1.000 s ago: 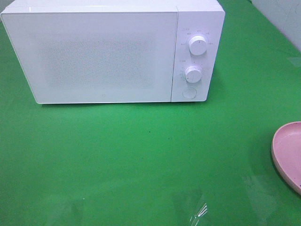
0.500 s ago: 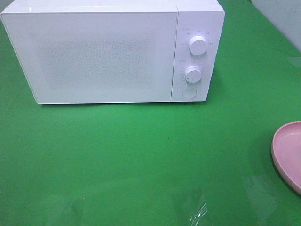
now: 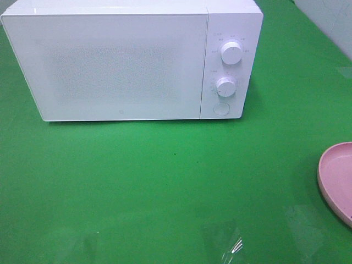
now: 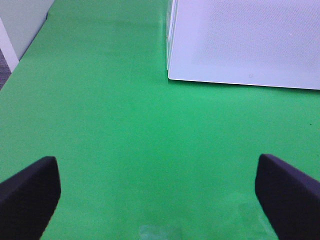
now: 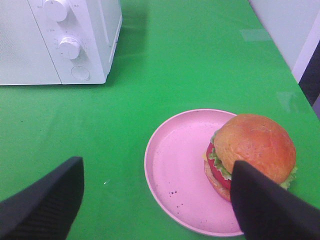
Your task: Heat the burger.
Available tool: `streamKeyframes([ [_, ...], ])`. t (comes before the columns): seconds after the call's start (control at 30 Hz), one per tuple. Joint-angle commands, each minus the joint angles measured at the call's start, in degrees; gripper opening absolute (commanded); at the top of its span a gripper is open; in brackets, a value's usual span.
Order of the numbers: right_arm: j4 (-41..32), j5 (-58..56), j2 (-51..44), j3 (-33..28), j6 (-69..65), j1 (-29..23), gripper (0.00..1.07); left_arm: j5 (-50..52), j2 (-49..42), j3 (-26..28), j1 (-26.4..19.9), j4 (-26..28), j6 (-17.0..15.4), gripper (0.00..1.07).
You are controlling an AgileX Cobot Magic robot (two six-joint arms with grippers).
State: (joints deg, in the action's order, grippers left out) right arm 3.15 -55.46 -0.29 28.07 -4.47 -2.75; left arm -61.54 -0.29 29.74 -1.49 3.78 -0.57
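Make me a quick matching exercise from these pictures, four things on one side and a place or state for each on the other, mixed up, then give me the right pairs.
Things:
1. burger
2. pink plate
3. microwave
4. left gripper

Places or states:
A. door closed, at the back of the green table
B. open and empty above bare green cloth
C. sits toward one edge of the plate
D. at the table's right edge, cut off by the frame in the high view

Pairs: 1-C, 2-D, 3-A, 4-B
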Motion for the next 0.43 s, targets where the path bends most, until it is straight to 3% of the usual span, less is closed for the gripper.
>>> streamKeyframes([
  [0.03,-0.34,0.40,-1.38,-0.06,0.40,0.29,0.76,0.34,-0.92,-0.17,-0.06,-0.11,-0.11,0.99],
  [0.43,-0.34,0.40,-1.38,-0.06,0.40,0.29,0.76,0.34,-0.92,-0.17,-0.06,-0.11,-0.11,0.99],
])
